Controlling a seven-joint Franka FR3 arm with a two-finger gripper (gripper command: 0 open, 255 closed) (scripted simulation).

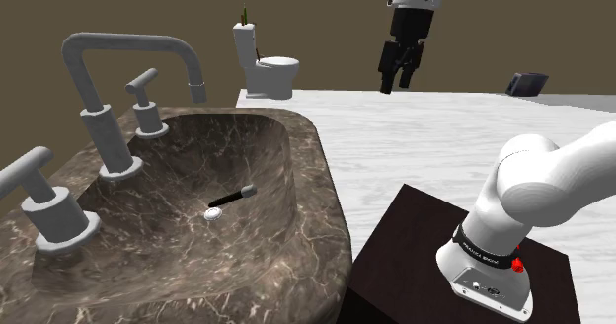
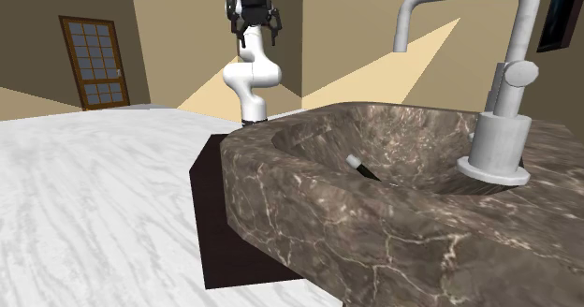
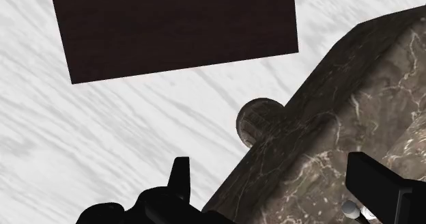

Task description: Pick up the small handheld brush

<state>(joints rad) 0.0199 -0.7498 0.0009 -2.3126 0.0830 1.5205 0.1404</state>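
Our end effector (image 1: 398,75) hangs open, high and well apart from the sink (image 1: 321,189). The small brush (image 1: 233,196) lies in its basin, just beside the drain (image 1: 212,213). Reaching down, we could strike the rim.

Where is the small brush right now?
In the shoulder view's left half, the brush lies on the floor of the marbled sink, just beside the drain.

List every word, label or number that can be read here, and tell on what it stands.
On the black band at the base of the arm: pale lettering, too small to read.
Nothing is written on the sink, the brush or the stand.
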